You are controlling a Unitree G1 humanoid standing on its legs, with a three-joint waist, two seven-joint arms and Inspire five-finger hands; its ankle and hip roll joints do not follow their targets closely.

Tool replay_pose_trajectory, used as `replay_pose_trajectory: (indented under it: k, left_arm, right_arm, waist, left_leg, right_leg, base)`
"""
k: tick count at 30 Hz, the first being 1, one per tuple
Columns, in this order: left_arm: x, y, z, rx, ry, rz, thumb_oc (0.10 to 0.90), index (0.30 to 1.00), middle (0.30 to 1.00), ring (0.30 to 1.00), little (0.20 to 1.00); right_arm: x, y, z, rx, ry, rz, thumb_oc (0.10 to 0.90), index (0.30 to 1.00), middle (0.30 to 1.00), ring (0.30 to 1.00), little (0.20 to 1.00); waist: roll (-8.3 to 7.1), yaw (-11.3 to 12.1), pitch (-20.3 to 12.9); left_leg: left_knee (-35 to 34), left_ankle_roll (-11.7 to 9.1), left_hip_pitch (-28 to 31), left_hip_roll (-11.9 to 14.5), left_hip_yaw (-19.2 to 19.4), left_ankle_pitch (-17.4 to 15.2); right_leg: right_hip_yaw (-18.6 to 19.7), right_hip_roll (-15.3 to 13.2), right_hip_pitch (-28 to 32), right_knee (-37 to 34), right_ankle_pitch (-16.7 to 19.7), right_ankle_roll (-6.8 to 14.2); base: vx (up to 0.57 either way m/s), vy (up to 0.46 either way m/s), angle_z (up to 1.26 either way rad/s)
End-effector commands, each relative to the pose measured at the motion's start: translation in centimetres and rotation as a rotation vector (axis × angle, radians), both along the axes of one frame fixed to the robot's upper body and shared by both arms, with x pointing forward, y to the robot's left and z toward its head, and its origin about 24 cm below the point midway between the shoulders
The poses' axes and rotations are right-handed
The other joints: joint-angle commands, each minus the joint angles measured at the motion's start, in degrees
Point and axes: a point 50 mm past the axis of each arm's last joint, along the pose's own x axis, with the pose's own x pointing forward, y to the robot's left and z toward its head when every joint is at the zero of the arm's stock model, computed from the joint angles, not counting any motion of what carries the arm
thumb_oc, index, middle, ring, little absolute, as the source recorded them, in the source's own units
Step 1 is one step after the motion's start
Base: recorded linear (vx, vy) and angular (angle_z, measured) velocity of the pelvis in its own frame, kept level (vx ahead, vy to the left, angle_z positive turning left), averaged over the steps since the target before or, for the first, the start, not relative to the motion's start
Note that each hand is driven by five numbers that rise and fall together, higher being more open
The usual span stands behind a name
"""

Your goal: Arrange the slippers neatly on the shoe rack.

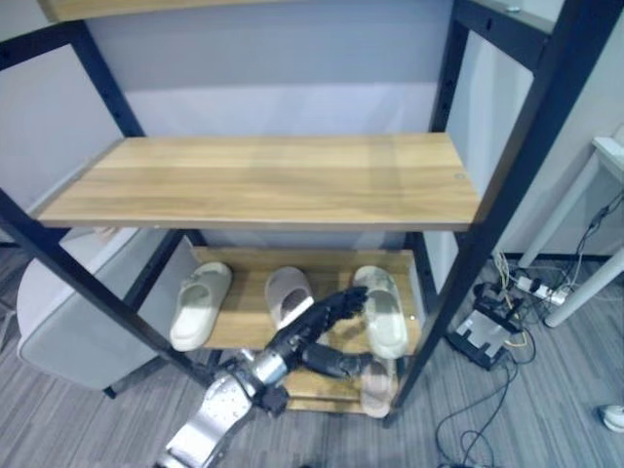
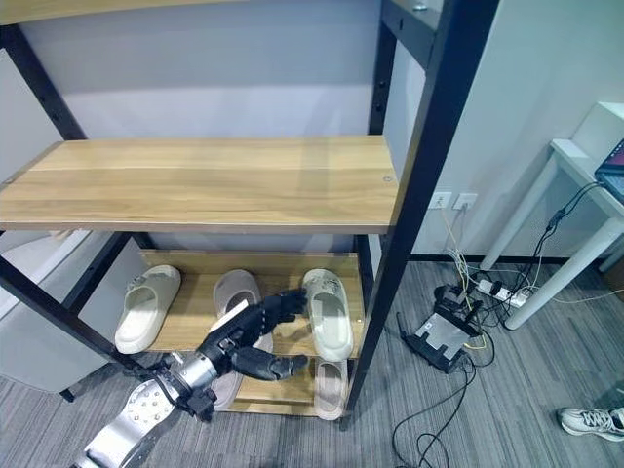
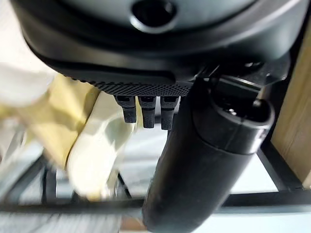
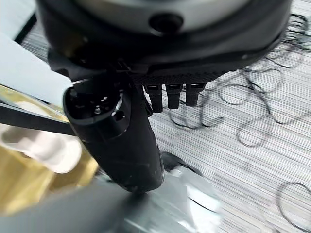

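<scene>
My left hand (image 1: 314, 331) reaches forward and low from my silver-grey arm (image 1: 210, 424), fingers (image 2: 278, 306) extended and spread, thumb (image 2: 268, 366) out wide; it seems to grip nothing.

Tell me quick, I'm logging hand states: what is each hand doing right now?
Left hand: open, fingers stretched toward the cream slipper.
Right hand: open, holding nothing, above the floor.

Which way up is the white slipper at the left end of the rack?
Upright: the white slipper lies sole down on its shelf, strap on top.
</scene>
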Motion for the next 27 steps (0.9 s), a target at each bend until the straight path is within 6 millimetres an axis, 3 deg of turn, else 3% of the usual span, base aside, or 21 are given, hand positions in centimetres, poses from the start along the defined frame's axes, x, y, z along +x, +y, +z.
replay_pose_trajectory:
  k: [1,4,5,7,8,12,18,23,27]
  left_arm:
    - [2.1,0.2,7.5,0.004,-0.482,0.076,0.800,0.900,0.900,0.900,0.900]
    - [2.3,1.1,7.9,0.133,-0.564,0.133,0.800,0.900,0.900,0.900,0.900]
    - [2.9,2.2,8.2,0.331,-0.675,0.203,0.800,0.900,0.900,0.900,0.900]
    - [3.3,2.9,8.4,0.452,-0.754,0.255,0.800,0.900,0.900,0.900,0.900]
    - [4.2,3.7,8.2,0.607,-0.831,0.325,0.800,0.900,0.900,0.900,0.900]
    - [4.8,3.9,8.1,0.727,-0.892,0.361,0.800,0.900,0.900,0.900,0.900]
    - [5.7,2.7,6.9,0.783,-0.898,0.361,0.800,0.900,0.900,0.900,0.900]
    - [7.2,2.2,6.4,0.896,-0.915,0.360,0.800,0.900,0.900,0.900,0.900]
    - [8.2,3.2,6.6,0.989,-0.924,0.417,0.800,0.900,0.900,0.900,0.900]
  right_arm:
    - [-0.2,0.8,-0.3,0.023,0.012,-0.024,0.800,0.900,0.900,0.900,0.900]
    - [-0.6,0.9,-0.3,0.031,0.014,-0.040,0.800,0.900,0.900,0.900,0.900]
    - [-1.1,1.2,-0.5,0.039,0.019,-0.065,0.800,0.900,0.900,0.900,0.900]
    - [-1.3,1.4,-0.5,0.040,0.015,-0.076,0.800,0.900,0.900,0.900,0.900]
    - [-1.6,1.4,-0.5,0.037,0.015,-0.079,0.800,0.900,0.900,0.900,0.900]
    - [-1.6,1.2,-0.5,0.024,0.009,-0.074,0.800,0.900,0.900,0.900,0.900]
    - [-2.1,0.8,-0.3,0.008,-0.014,-0.118,0.800,0.900,0.900,0.900,0.900]
    - [-1.1,0.3,-0.1,-0.021,-0.034,-0.103,0.800,0.900,0.900,0.900,0.900]
    - [-0.4,0.1,0.0,-0.036,-0.062,-0.108,0.800,0.900,0.900,0.900,0.900]
  waist:
    - [-0.38,-0.36,-0.02]
    - [-0.56,-0.45,-0.15]
    - [-0.61,-0.66,-0.41]
    - [-0.69,-0.90,-0.49]
    - [-0.60,-1.46,-0.54]
    - [-0.45,-2.12,-0.39]
    - [-0.29,-3.06,0.05]
    - [-0.22,-3.25,0.59]
    - [-0.39,-3.24,1.16]
  left_leg:
    - [-0.02,-0.26,0.81,-0.82,2.70,-5.46]
    - [-0.02,-0.34,0.83,-0.79,3.14,-5.64]
    - [-0.02,-0.43,0.80,-0.85,3.35,-5.92]
    - [-0.02,-0.52,0.69,-0.95,3.54,-6.08]
    - [-0.02,-0.63,0.49,-1.00,3.86,-6.23]
    - [-0.02,-0.66,-0.08,-1.05,4.48,-6.35]
    - [-0.02,-0.43,-1.57,-1.17,5.07,-6.50]
    - [-0.02,-0.37,-3.76,-1.23,5.43,-6.24]
    - [-0.02,-0.29,-5.20,-1.27,5.69,-6.13]
  right_leg:
    - [1.52,0.23,0.34,0.42,-5.48,2.26]
    - [1.83,0.19,0.13,0.42,-5.45,2.42]
    - [2.01,0.12,-0.03,0.42,-5.42,2.58]
    - [2.12,0.02,-0.19,0.42,-5.37,2.71]
    - [2.35,-0.10,-0.54,0.42,-5.19,2.92]
    - [2.67,-0.31,-1.39,0.42,-4.99,3.17]
    - [3.54,-0.58,-3.37,0.42,-4.27,3.69]
    - [3.97,-0.62,-5.81,0.42,-3.54,4.02]
    - [4.38,-0.58,-7.46,0.42,-3.15,4.07]
  base:
    - [0.03,0.003,-0.09]
    - [0.06,-0.002,-0.06]
    - [0.10,-0.006,-0.14]
    - [0.09,-0.004,-0.10]
    - [0.06,-0.002,-0.04]
    - [0.03,0.019,-0.10]
    - [0.02,0.032,-0.11]
    - [-0.01,0.024,-0.11]
    - [-0.01,0.021,-0.09]
